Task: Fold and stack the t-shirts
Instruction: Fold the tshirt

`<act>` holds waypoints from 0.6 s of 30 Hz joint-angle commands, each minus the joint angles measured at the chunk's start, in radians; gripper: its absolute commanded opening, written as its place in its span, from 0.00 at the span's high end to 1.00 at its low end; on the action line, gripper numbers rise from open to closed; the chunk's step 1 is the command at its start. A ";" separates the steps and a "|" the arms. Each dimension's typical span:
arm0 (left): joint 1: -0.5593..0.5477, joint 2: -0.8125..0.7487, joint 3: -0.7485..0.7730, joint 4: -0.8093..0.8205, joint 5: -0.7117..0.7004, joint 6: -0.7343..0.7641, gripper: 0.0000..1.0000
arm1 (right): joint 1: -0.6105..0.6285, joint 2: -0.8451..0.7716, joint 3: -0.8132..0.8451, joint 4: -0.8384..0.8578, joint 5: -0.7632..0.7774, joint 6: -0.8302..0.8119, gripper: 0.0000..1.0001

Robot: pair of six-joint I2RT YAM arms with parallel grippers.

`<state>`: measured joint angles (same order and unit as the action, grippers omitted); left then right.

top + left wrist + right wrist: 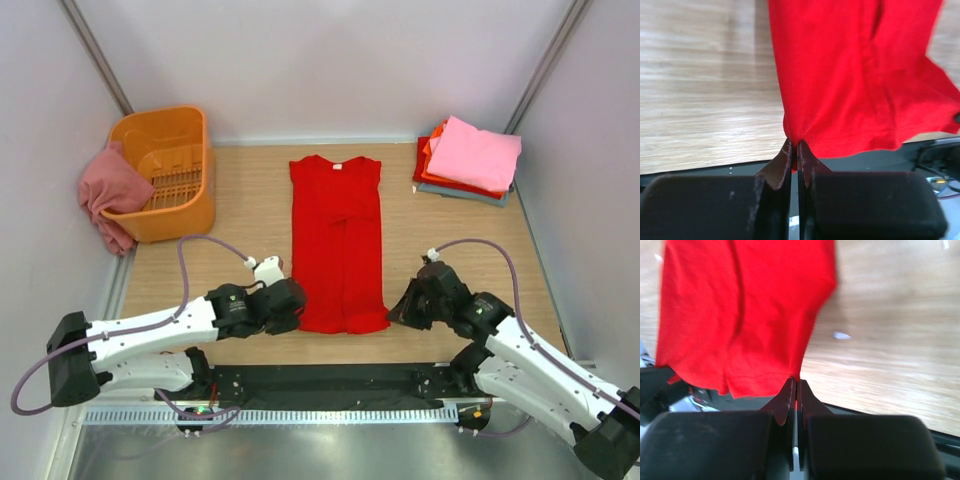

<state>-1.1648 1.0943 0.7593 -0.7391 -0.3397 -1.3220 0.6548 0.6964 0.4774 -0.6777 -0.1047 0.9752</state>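
A bright red t-shirt (337, 240) lies lengthwise on the wooden table, sides folded in, collar at the far end. My left gripper (297, 315) is shut on its near left hem corner; the left wrist view shows the red cloth (855, 80) pinched between the closed fingers (784, 162). My right gripper (392, 312) is shut on the near right hem corner; the right wrist view shows the cloth (740, 315) pinched at the fingertips (807, 396). A stack of folded t-shirts (470, 158), light pink on top, lies at the far right. A dusty rose t-shirt (110, 192) hangs over the basket's left side.
An orange slotted plastic basket (185, 205) stands at the far left of the table. A black strip (330, 380) runs along the near table edge between the arm bases. Grey walls close in on both sides.
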 commanded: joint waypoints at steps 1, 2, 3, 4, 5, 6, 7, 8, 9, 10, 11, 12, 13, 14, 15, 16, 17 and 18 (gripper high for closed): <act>0.000 0.009 0.124 -0.120 -0.114 0.038 0.94 | 0.005 0.054 0.139 0.007 0.080 -0.012 0.99; 0.020 0.013 0.142 -0.134 -0.122 0.053 0.94 | 0.006 0.080 0.159 0.026 0.082 -0.023 0.99; 0.036 0.027 0.172 -0.147 -0.122 0.097 0.93 | 0.006 0.124 0.188 0.039 0.080 -0.030 0.99; 0.054 0.032 0.187 -0.151 -0.117 0.118 0.93 | 0.005 0.158 0.205 0.052 0.082 -0.039 0.99; 0.097 0.041 0.199 -0.154 -0.108 0.141 0.93 | 0.006 0.185 0.225 0.061 0.097 -0.062 0.99; 0.120 0.045 0.212 -0.143 -0.096 0.165 0.92 | 0.003 0.213 0.268 0.072 0.100 -0.073 0.99; 0.143 0.061 0.233 -0.132 -0.064 0.220 0.91 | 0.000 0.279 0.291 0.076 0.118 -0.088 0.99; 0.192 0.073 0.247 -0.125 -0.052 0.243 0.91 | -0.004 0.308 0.314 0.082 0.146 -0.102 0.99; 0.214 0.087 0.261 -0.121 -0.041 0.263 0.90 | -0.012 0.343 0.360 0.092 0.151 -0.131 0.99; 0.235 0.122 0.291 -0.121 -0.032 0.312 0.90 | -0.030 0.398 0.381 0.096 0.152 -0.147 0.99; 0.272 0.140 0.310 -0.124 -0.024 0.329 0.90 | -0.043 0.429 0.427 0.101 0.160 -0.161 0.99; 0.292 0.163 0.342 -0.123 -0.018 0.352 0.90 | -0.053 0.454 0.450 0.104 0.164 -0.190 0.99; 0.307 0.180 0.354 -0.118 -0.010 0.389 0.90 | -0.064 0.503 0.470 0.107 0.166 -0.202 0.99; 0.344 0.217 0.366 -0.106 0.014 0.409 0.90 | -0.089 0.526 0.512 0.113 0.166 -0.216 0.99; 0.362 0.234 0.391 -0.100 0.025 0.424 0.90 | -0.101 0.547 0.532 0.116 0.163 -0.240 0.99; 0.397 0.249 0.402 -0.088 0.036 0.441 0.90 | -0.112 0.575 0.552 0.116 0.160 -0.254 0.99; 0.416 0.291 0.413 -0.073 0.063 0.476 0.90 | -0.132 0.618 0.596 0.113 0.157 -0.265 0.99; 0.436 0.309 0.440 -0.069 0.076 0.489 0.90 | -0.141 0.641 0.618 0.113 0.154 -0.274 0.99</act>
<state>-0.7860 1.3529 1.1339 -0.8371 -0.3172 -0.9508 0.5457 1.2884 0.9985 -0.6037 0.0212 0.7788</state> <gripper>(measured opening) 0.099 0.037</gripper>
